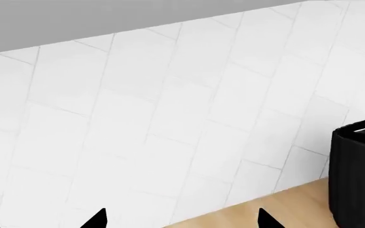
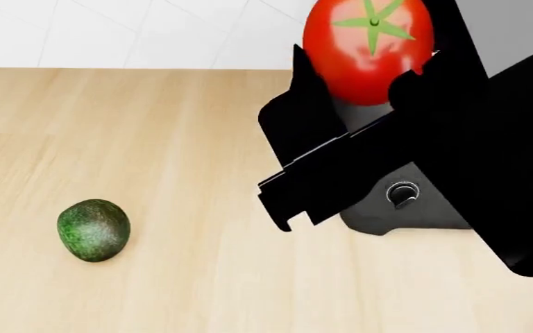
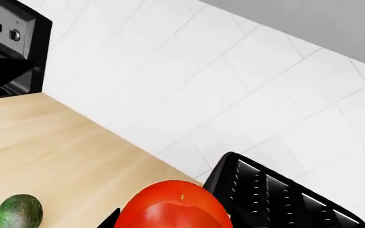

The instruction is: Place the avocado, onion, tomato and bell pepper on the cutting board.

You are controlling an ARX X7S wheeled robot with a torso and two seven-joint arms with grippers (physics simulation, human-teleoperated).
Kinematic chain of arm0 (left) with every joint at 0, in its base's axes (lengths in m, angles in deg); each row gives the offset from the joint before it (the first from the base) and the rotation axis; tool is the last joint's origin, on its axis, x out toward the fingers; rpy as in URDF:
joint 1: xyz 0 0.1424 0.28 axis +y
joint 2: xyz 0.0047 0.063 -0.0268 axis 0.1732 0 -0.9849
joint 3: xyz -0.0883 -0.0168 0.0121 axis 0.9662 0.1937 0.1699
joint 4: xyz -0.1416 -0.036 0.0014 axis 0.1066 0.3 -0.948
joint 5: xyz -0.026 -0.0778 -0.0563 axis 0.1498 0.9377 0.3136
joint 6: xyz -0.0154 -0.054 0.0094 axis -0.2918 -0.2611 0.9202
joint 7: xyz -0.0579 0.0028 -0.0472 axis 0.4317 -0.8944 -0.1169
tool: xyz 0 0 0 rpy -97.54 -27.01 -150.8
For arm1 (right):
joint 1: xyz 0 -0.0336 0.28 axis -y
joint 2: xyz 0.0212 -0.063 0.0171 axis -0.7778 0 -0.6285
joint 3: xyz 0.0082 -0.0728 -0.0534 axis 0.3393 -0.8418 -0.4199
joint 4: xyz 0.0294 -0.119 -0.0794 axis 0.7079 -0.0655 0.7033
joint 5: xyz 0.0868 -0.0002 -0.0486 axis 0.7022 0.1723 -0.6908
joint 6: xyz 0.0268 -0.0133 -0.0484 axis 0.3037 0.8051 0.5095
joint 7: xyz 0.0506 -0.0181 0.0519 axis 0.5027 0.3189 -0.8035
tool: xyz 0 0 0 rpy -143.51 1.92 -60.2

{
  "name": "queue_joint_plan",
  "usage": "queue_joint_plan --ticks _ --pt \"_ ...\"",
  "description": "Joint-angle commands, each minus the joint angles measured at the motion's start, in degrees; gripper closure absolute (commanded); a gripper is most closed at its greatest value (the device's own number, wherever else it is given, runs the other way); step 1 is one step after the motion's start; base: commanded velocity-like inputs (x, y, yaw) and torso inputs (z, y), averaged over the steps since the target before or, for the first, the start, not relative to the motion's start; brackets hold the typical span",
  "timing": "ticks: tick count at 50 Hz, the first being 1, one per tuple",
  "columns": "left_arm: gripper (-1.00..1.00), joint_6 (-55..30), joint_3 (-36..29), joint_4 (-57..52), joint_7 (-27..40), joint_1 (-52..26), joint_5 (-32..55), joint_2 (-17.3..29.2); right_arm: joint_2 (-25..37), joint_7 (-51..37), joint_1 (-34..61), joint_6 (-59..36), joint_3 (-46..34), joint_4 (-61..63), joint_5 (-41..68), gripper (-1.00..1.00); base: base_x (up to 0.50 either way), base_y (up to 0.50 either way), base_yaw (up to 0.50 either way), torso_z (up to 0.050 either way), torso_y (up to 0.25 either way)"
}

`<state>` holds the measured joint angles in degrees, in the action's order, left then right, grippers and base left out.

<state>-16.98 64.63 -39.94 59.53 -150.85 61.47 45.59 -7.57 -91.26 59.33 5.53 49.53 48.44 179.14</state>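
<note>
White wall tiles backed the wooden worktop (image 2: 202,277) where the right gripper (image 2: 364,104), fingers clamped on the tomato (image 2: 368,48), held it up by the black appliance; the left gripper's (image 1: 179,221) fingers stood apart, empty, the avocado (image 2: 94,230) probably next.

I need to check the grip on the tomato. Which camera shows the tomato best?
The head view: the tomato appears nearly whole, stem cap up, with the right gripper closed around its lower part. The right wrist view shows only its upper part at the frame edge. The left wrist view shows no tomato.
</note>
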Motion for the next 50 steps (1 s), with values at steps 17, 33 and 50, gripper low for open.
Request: queue_joint_plan --ticks 17,33,50 --pt "-1.00 -16.0 -4.2 7.9 0.9 -6.7 11.7 -3.9 -0.3 0.2 6.4 -1.4 0.8 -2.3 -1.6 1.00 0.00 0.00 0.00 0.000 0.000" --pt "-1.00 -16.9 -8.3 10.1 5.4 -4.3 20.7 -4.6 -0.4 1.0 5.3 -0.7 0.9 -1.7 -2.5 1.00 0.00 0.00 0.00 0.000 0.000" --pt "-1.00 -17.1 -11.6 11.8 12.3 -2.2 32.4 -4.1 0.3 1.5 3.6 0.3 1.3 -0.4 -3.2 1.00 0.00 0.00 0.00 0.000 0.000"
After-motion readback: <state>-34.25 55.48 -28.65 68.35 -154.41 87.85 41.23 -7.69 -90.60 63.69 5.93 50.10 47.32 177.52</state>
